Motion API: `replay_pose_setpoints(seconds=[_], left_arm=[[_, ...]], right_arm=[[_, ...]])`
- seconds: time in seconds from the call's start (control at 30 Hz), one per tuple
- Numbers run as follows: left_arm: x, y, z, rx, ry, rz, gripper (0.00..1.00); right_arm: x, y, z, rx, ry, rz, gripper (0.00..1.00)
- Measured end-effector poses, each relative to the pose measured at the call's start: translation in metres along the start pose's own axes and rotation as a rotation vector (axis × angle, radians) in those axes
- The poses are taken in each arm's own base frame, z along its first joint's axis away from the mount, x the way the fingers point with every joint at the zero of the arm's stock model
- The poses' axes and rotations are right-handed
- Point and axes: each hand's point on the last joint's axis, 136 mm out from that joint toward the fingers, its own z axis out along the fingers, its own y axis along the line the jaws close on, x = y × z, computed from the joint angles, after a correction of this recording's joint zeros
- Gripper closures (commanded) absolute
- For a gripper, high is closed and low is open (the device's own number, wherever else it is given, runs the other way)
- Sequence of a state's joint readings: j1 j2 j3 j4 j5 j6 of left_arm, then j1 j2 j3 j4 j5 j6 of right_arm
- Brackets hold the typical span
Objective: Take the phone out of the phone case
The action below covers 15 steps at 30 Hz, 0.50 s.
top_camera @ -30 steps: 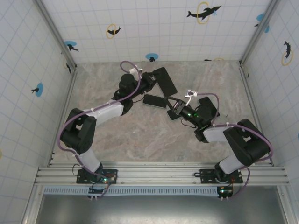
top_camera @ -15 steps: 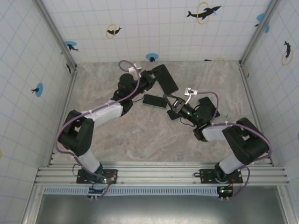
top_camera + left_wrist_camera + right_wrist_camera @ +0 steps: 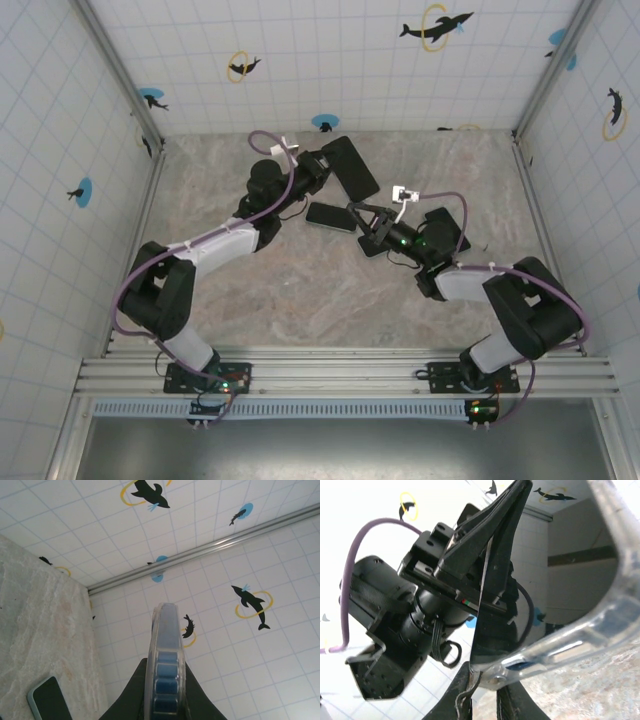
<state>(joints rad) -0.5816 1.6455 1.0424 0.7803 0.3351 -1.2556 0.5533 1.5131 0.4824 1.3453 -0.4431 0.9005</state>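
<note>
A robot lab's test cell — gridded walls (image 3: 340, 60) with dolphin stickers (image 3: 437, 25) box in a marble-patterned tabletop (image 3: 300, 290). An aluminium rail (image 3: 330, 375) with arm bases (image 3: 205, 378) lines its near edge.

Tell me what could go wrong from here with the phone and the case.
The left gripper pinches the phone by one end, off the table, so it might slip and drop. The right gripper holds the clear case only by its rim, close to the left gripper, so the two could collide.

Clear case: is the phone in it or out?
In. The right gripper pinches the clear case, with the phone still in it; the left gripper holds the phone.
</note>
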Motion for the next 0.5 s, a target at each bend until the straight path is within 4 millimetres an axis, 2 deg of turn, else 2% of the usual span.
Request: replay_pose_setpoints(seconds=[0.33,0.4,0.5], left_arm=[[-0.0043,-0.0072,-0.0038,0.012,0.004,0.048,1.0],[-0.0021,-0.0065,-0.0029,0.003,0.021,0.071,1.0],[-0.0003,-0.008,-0.0025,0.005,0.043,0.114,1.0]], right_arm=[[0.0034,-0.0057,0.0069,-0.005,0.104,-0.11,0.91],[0.0054,-0.0065,0.0057,-0.004,0.12,-0.111,0.86],[0.0068,-0.0061,0.003,-0.005,0.143,-0.126,0.72]])
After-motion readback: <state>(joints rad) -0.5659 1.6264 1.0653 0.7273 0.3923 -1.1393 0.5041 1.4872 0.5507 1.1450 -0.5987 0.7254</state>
